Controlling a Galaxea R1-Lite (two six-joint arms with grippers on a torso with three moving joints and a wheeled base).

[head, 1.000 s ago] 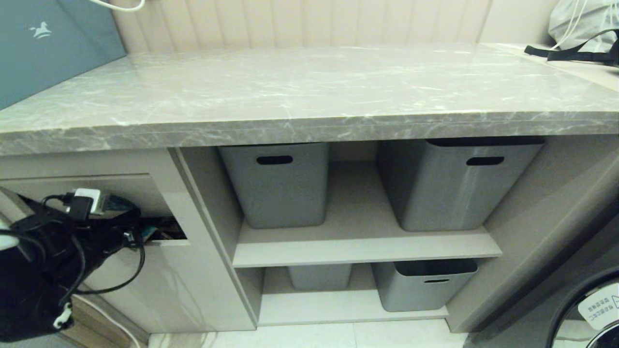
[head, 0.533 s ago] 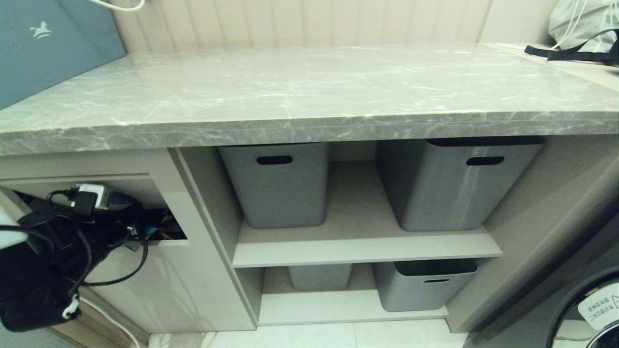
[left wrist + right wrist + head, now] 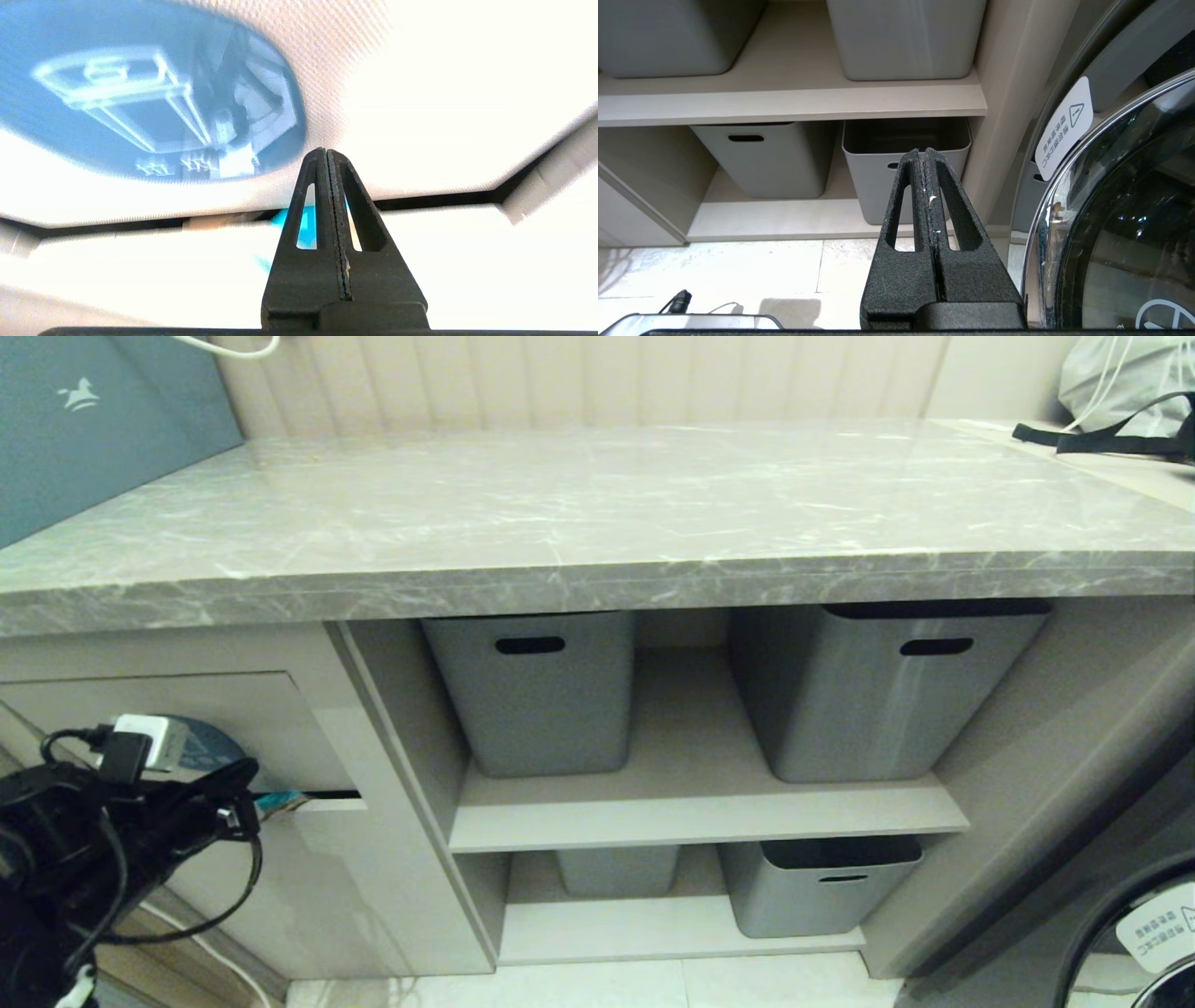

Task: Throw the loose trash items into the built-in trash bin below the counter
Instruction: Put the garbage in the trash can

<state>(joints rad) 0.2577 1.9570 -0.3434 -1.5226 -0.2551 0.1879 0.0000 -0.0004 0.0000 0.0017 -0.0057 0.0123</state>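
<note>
The built-in trash bin's flap (image 3: 187, 723) sits nearly closed in the beige cabinet front, its blue oval sticker (image 3: 213, 744) partly hidden by my left wrist. A teal cardboard scrap (image 3: 278, 800) pokes out of the dark slit under the flap and also shows behind my fingers as the scrap (image 3: 306, 226). My left gripper (image 3: 325, 152) is shut with nothing in it, its tips just in front of the flap below the sticker (image 3: 140, 93). No other scraps are in view. The counter (image 3: 597, 513) carries no scraps. My right gripper (image 3: 923, 151) is shut and parked low by the floor.
Grey tubs (image 3: 537, 691) (image 3: 878, 686) stand on the upper shelf, with two more tubs (image 3: 817, 887) (image 3: 759, 156) below. A washer door (image 3: 1120, 210) is close to the right gripper. A teal box (image 3: 84, 420) and a grey bag (image 3: 1130, 383) sit at the counter's ends.
The left arm has pulled back out of the bin opening. The flap has swung from tilted open to almost shut, leaving the teal scrap caught in the slit.
</note>
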